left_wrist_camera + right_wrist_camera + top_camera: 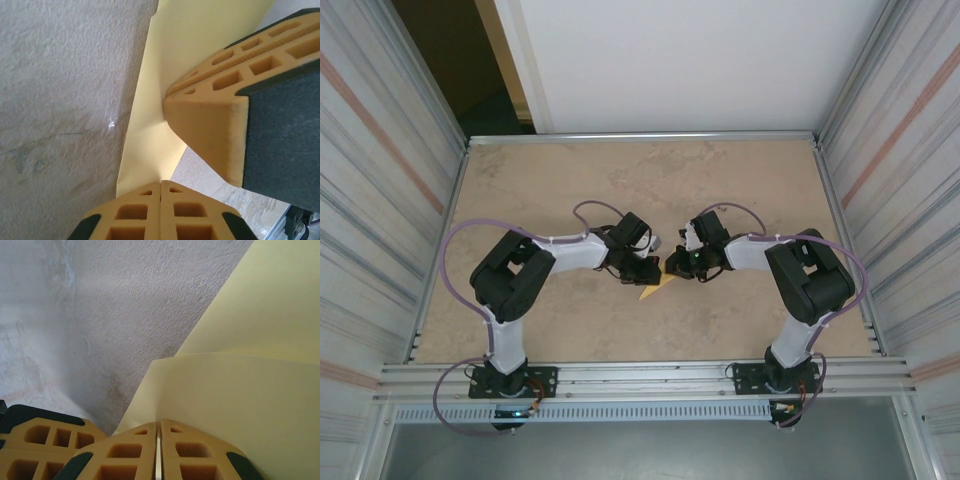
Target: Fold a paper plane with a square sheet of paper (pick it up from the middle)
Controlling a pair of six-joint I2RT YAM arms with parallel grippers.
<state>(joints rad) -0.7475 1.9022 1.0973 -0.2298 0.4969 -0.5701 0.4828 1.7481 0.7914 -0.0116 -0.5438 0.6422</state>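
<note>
Ribbed metal walls (380, 150) and a white back panel (700, 60) enclose a mottled beige desk (620, 180). At its middle the left arm (565, 255) and right arm (760, 250) meet nose to nose.

**Object.** The square sheet of paper (655, 290) lies between the two wrists, near the centre of the desk. It is already a creased shape, not a flat square, and one pale-yellow point juts toward the near edge. The right wrist view shows two layers (240, 400), a nearer flap overlapping a farther one, so at least one fold exists.

**Grasp.** The left fingers (135, 215) are pressed together with no gap, and the lower corner of the paper (150, 140) runs into their tips, so they appear to pinch its edge. The right fingers (190, 455) are likewise closed. The near flap emerges directly from the seam between them, which reads as a pinch on the paper. In the left wrist view the right fingers (205, 125) bear on the same strip from the opposite side, close to the left pair but not touching it.

**Step in hand (judgement).** This is a mid-sequence fold, with both arms holding the sheet before a flap is carried over. The dart form is not yet complete.

**Next move (judgement).** One pair should act as an anchor while the other draws its flap across to meet the crease line and then presses it flat against the desk. The paths must be coordinated, because opposing pulls on thin paper could tear it or slip it out of a pinch.
</note>
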